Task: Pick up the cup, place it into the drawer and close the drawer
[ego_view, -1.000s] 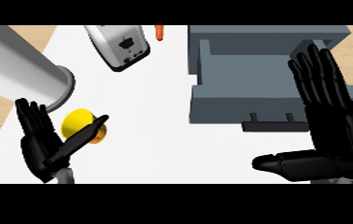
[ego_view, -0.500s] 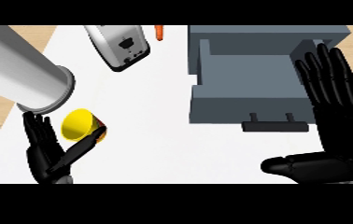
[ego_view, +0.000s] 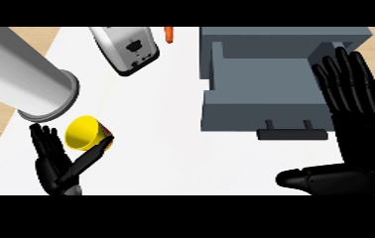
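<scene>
The yellow cup point(ego_view: 85, 131) lies on its side on the white counter at the left, its mouth turned up and to the left. My left hand point(ego_view: 54, 161) sits just below and left of it with straight fingers, and its thumb reaches to the cup's lower rim; nothing is gripped. The grey drawer point(ego_view: 253, 109) stands pulled open at the right, its handle point(ego_view: 292, 131) facing me and nothing showing inside. My right hand point(ego_view: 350, 101) is held open with fingers up, over the drawer's right side.
A large silver cylinder point(ego_view: 35, 89) lies just above the cup at the left edge. A silver toaster point(ego_view: 128, 48) and a small orange item point(ego_view: 169, 34) are at the back. White counter spreads between cup and drawer.
My left hand has sunk lower and shifted slightly right, bringing its thumb under the cup. The cup and drawer have stayed put; the right hand has barely drifted.
</scene>
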